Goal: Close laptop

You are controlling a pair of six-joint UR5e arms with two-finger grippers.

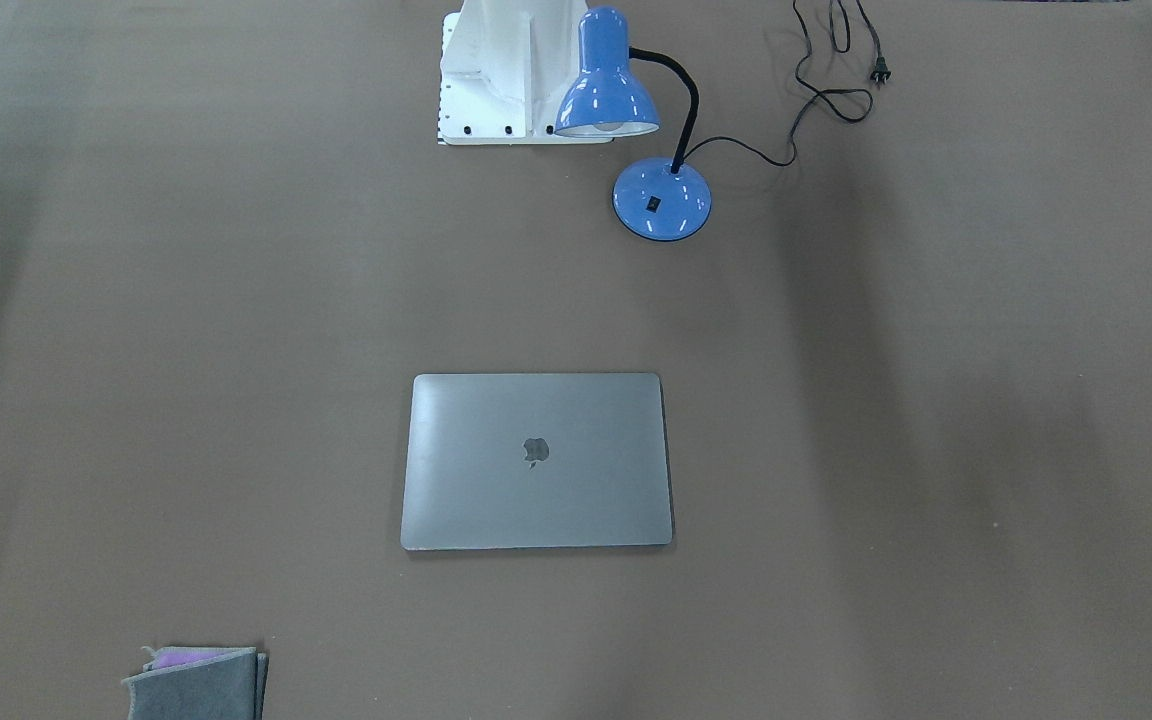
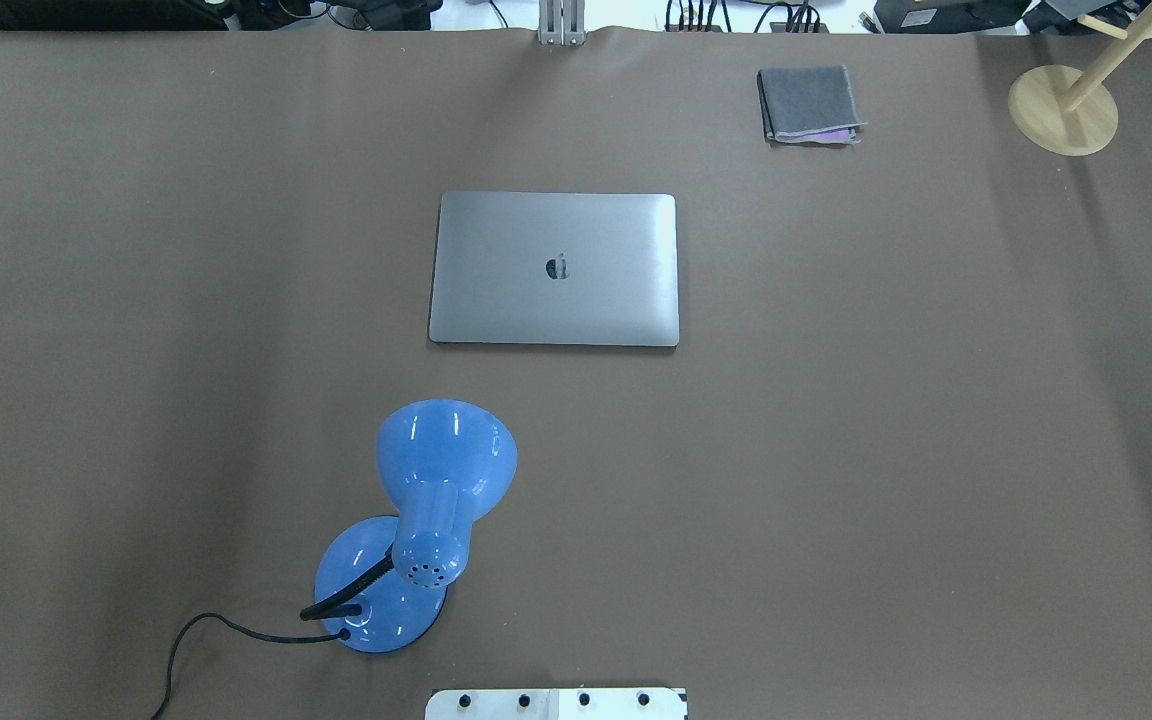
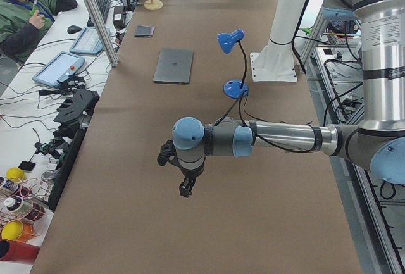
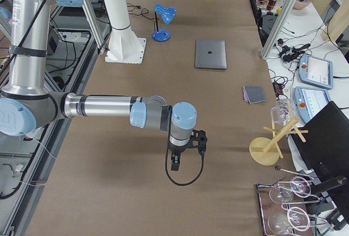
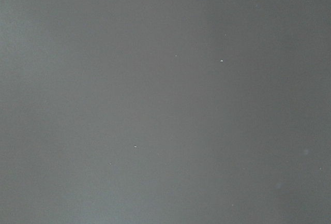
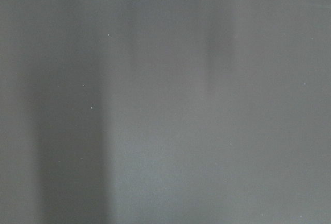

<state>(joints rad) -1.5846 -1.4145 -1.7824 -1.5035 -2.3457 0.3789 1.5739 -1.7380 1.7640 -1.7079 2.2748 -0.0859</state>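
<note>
Whether the left fingers [image 3: 184, 190] and right fingers [image 4: 174, 165] are spread or pressed together, I cannot tell. Both hang over bare bench [image 2: 886, 450] at opposite ends, probably parked clear, because the laptop [image 2: 554, 268] mid-bench already lies shut, logo up. Its long axis runs along the bench; I cannot tell which side the hinge is on.

Long table [image 2: 886, 450] under a matte brown cover, crossed by soft shadow bands. On it, near left, a blue gooseneck desk lamp [image 2: 446, 470], black cord [image 1: 816, 100] trailing loose, plug lying on the cover. Far right, a folded grey cloth [image 2: 808, 100] and a wooden stand [image 2: 1061, 110]. Beyond the far edge, aluminium posts [image 3: 95, 18] and a white bench [image 3: 25, 78] cluttered with consoles and cables; a person in green [image 3: 25, 14] seated there.
</note>
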